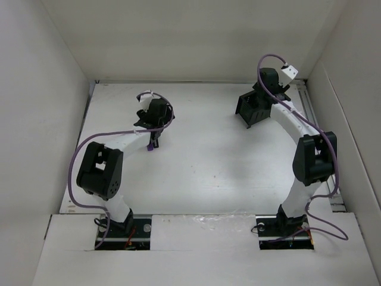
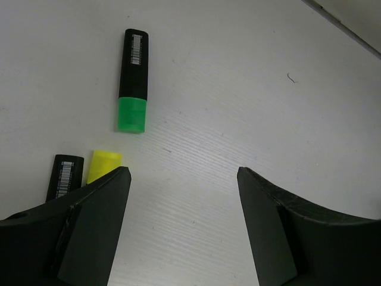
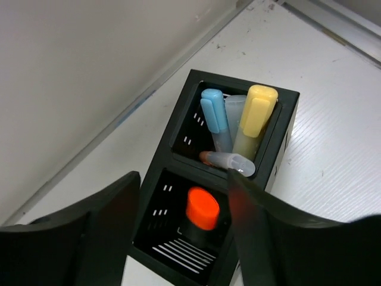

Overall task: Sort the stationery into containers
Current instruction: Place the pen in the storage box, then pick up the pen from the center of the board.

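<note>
Left gripper (image 2: 183,176) hung wide open, empty, above the table (image 2: 250,89). Green highlighter (image 2: 133,80) lay at eleven o'clock, yellow highlighter (image 2: 103,165) at nine. Right gripper (image 3: 184,182) gaped empty over the organiser (image 3: 238,79). Pickup step, I judged: shift left, straddle one, descend.

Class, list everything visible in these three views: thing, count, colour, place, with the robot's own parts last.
organiser: one, black, far right of the table.
light blue pen: one, organiser's farther compartment.
yellow pen: one, same compartment.
clear-capped pens: two, same compartment.
orange marker: one, nearer compartment.
green marker: one, lying flat on table.
yellow cap and barcoded black barrel: beside the left finger, partly hidden; one marker or two, cannot tell.
left end effector: one, black, open above table.
right end effector: one, black, open above organiser.
</note>
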`<state>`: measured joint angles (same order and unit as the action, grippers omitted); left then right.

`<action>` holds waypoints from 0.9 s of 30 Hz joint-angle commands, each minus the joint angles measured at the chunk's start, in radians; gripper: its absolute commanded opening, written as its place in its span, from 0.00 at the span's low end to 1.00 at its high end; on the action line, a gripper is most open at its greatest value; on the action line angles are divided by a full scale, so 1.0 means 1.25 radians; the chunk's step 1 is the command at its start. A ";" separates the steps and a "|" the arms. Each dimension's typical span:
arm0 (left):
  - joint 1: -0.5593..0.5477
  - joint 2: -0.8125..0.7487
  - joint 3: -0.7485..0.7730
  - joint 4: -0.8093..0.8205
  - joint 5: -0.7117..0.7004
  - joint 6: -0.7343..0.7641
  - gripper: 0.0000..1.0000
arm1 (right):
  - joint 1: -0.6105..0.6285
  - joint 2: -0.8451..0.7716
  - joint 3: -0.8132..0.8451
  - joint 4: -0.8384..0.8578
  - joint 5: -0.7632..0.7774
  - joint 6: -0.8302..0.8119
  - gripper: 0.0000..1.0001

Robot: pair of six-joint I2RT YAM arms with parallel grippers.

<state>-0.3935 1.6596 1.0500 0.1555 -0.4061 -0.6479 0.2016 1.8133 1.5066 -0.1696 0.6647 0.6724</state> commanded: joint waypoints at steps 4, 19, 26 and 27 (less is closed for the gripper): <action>-0.004 0.048 0.062 -0.041 -0.046 0.023 0.68 | 0.024 -0.042 0.002 0.042 0.027 0.007 0.76; 0.098 0.207 0.182 -0.074 0.033 0.062 0.64 | 0.129 -0.177 -0.111 0.087 -0.040 0.039 0.74; 0.105 0.259 0.241 -0.081 0.033 0.085 0.64 | 0.187 -0.143 -0.125 0.095 -0.106 0.054 0.74; 0.112 0.268 0.250 -0.089 0.040 0.085 0.64 | 0.195 -0.142 -0.125 0.095 -0.106 0.054 0.74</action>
<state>-0.2672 1.9701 1.3033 0.0647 -0.3653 -0.5674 0.4145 1.6241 1.3514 -0.0959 0.5602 0.7235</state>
